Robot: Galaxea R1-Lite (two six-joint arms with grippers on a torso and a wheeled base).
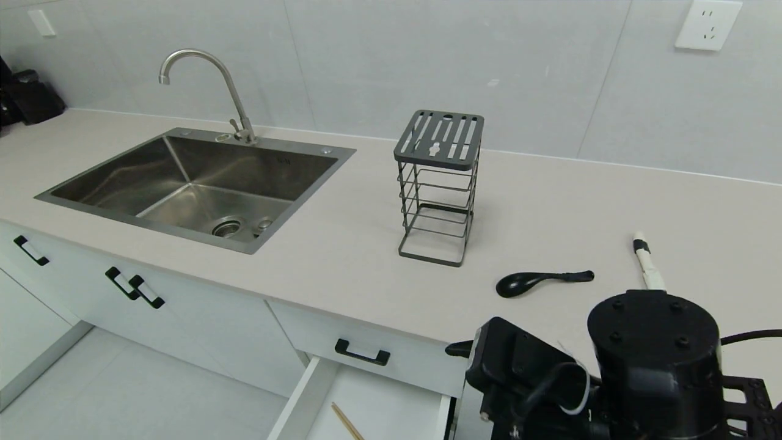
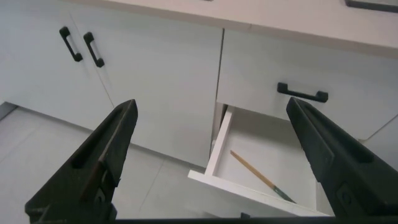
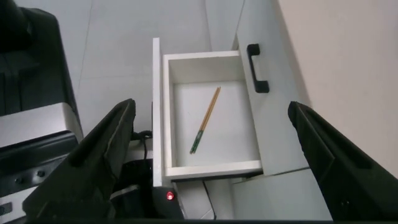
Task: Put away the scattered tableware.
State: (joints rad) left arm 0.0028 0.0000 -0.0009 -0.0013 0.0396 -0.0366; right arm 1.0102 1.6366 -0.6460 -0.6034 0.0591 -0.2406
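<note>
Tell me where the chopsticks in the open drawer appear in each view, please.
Head view: chopsticks at the bottom edge, inside the open drawer.
Left wrist view: aslant on the drawer floor.
Right wrist view: aslant in the drawer's middle.
Shared landmark: the black handle above the drawer.

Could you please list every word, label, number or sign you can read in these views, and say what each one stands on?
No text can be read in any view.
There is a small dark mark on the back wall of the sink, but it is too small to make out.
</note>
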